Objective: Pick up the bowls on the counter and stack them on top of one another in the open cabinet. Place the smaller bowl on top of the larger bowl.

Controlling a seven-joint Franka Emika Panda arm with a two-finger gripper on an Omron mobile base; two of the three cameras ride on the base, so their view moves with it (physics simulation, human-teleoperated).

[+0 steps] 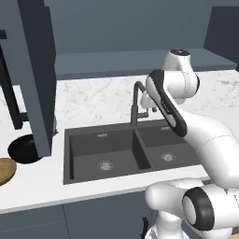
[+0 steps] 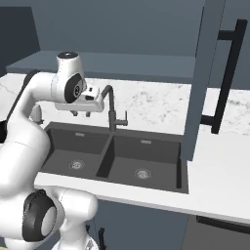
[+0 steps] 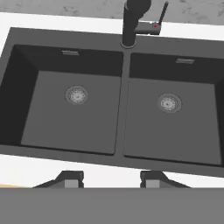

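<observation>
You have two bowls on the counter (image 1: 93, 95), both at the far left of the left base view: one glossy black bowl (image 1: 23, 149), partly behind the hanging cabinet door (image 1: 39, 79), and one tan wooden bowl (image 1: 5, 171) just in front of it at the frame edge; whether they touch is unclear. Beyond them lies one dark double sink (image 3: 118, 96) with two drains and one black faucet (image 3: 133, 22). Your gripper (image 3: 107, 178) hovers above the sink, fingers parted with a gap between them, pinching nothing.
</observation>
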